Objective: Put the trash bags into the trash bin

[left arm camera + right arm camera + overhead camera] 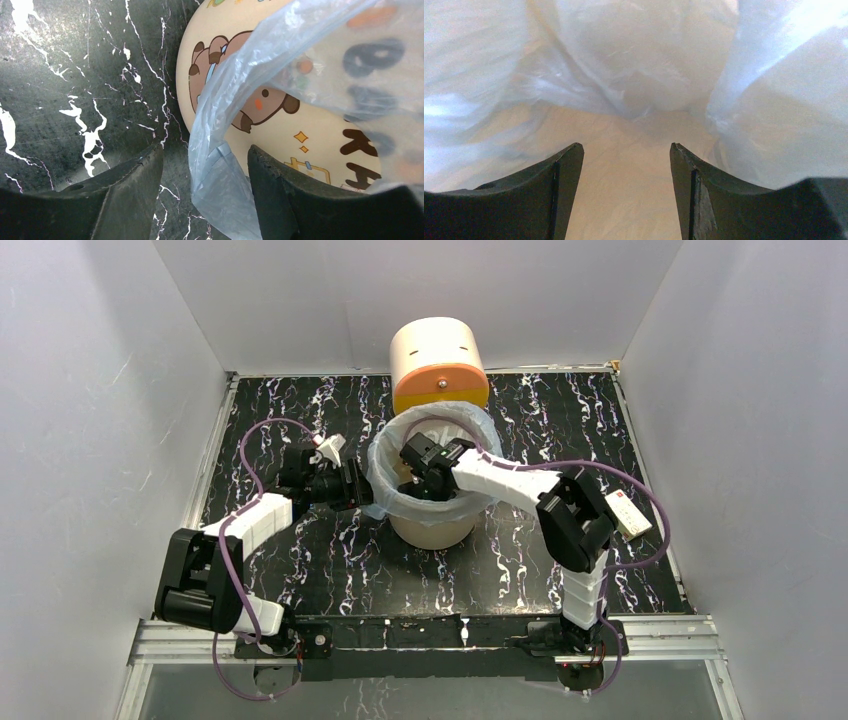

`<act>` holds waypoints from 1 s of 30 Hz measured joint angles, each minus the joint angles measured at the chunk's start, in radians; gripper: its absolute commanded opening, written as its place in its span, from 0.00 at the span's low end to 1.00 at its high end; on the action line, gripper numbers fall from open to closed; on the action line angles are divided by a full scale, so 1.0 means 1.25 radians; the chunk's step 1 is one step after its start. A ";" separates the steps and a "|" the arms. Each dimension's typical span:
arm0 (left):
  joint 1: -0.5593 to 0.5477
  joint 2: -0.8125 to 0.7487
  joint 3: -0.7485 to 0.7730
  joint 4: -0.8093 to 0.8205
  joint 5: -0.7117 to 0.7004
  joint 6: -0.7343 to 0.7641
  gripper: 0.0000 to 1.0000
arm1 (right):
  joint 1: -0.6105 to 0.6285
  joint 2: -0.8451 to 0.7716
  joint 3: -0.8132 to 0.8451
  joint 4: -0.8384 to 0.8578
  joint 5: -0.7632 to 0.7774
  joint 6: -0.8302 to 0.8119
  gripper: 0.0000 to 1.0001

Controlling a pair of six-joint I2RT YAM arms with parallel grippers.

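The beige trash bin (pixel 432 530) stands mid-table. The pale-blue trash bag (pixel 385 455) is draped over its rim, lining its mouth. My left gripper (pixel 362 483) is at the bin's left side, open. In the left wrist view a hanging fold of the bag (pixel 220 195) lies between the spread fingers of the gripper (pixel 205 152), next to the bin's cartoon-printed wall (pixel 320 125). My right gripper (pixel 412 465) reaches down inside the bin. In the right wrist view it (pixel 626 147) is open and empty, with bag film (pixel 634 65) all around it.
A cream cylinder with an orange front (pixel 438 365) stands just behind the bin. The black marbled table (pixel 330 570) is boxed in by white walls on three sides. A white label box (pixel 628 512) sits on the table beside the right arm's elbow.
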 measured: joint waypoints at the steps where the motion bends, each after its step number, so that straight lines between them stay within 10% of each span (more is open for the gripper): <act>1: 0.000 0.000 -0.003 0.001 0.000 0.000 0.59 | 0.001 -0.006 0.008 -0.003 -0.001 0.002 0.73; 30: 0.000 0.001 -0.036 0.036 0.004 -0.002 0.53 | 0.026 0.002 0.000 0.002 0.049 0.045 0.74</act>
